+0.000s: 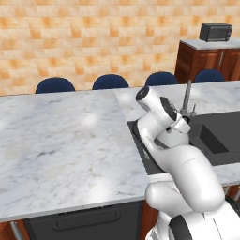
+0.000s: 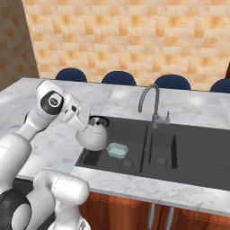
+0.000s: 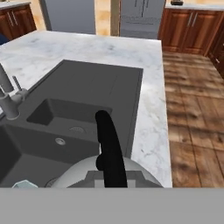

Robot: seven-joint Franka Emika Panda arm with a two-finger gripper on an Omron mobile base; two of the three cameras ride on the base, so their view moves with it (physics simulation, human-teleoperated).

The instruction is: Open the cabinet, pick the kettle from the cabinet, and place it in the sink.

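The silver-grey kettle hangs above the left end of the dark grey sink, close to its rim. My gripper is shut on the kettle's black arched handle from above. In the hand view the handle rises up the middle, with the kettle's rounded top below it and the sink's basins beyond. In the left base view my own arm hides part of the kettle, and the sink lies to the arm's right. The cabinet is out of view.
A tall slim tap stands behind the sink's middle. A small pale blue dish lies in the left basin. Blue chair backs line the counter's far side. A microwave sits on a far wooden unit.
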